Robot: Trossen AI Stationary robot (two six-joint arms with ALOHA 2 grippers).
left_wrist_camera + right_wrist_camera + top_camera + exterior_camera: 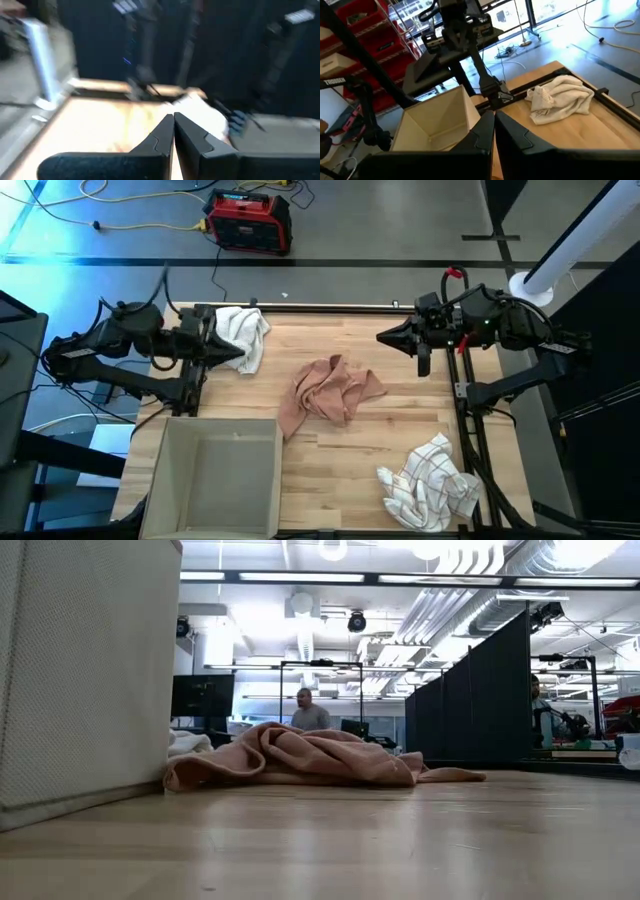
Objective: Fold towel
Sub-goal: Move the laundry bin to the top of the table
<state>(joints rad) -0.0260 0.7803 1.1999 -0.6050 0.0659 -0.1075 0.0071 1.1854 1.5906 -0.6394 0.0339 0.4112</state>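
You have not started folding yet: both the left gripper (238,352) and the right gripper (383,336) are closed tight on nothing, so next open one and reach for the crumpled pink towel (330,392).

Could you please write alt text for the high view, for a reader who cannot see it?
Overhead view of a wooden table with a crumpled pink towel at its centre. The left hand sits shut beside a white towel; the right hand sits shut at the far right. A checked towel and a beige bin lie nearer.
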